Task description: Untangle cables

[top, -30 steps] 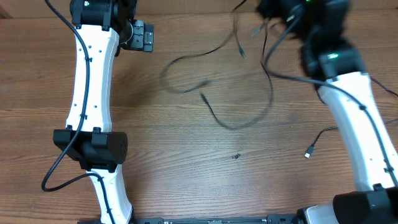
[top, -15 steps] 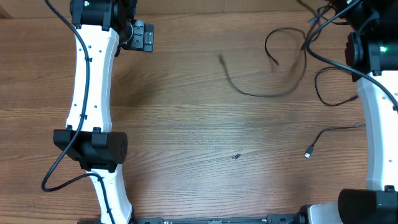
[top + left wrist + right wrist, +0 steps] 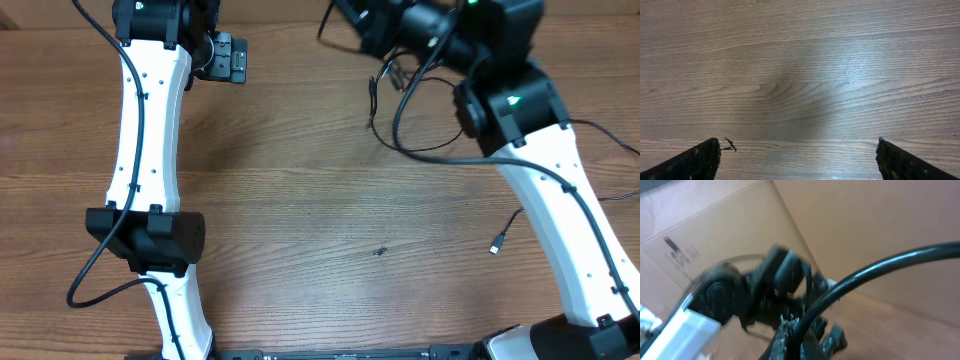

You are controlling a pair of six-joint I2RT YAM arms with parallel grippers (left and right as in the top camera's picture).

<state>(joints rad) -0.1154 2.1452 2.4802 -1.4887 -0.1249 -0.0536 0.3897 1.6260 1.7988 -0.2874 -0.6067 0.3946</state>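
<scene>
Your right gripper (image 3: 345, 18) sat at the table's far edge. The right wrist view was smeared with blur, so I cannot tell how wide its jaws stood or whether they pinched anything. That view gave only dark blurred shapes, a glossy black cord close to the lens and a plain brown cardboard wall (image 3: 865, 240) behind. Just below and to the right of that gripper, the thin, limp black cables (image 3: 372, 100) hung and curled in a loose loop onto the grained wooden table (image 3: 300, 220). Well apart from that gripper, further down and to the right, a separate cable end with a small silver-tipped plug (image 3: 497, 244) lay flat. Far to its left, your left gripper (image 3: 797, 155) was spread wide, its rough dark fingers (image 3: 695, 160) holding nothing above bare wood.
</scene>
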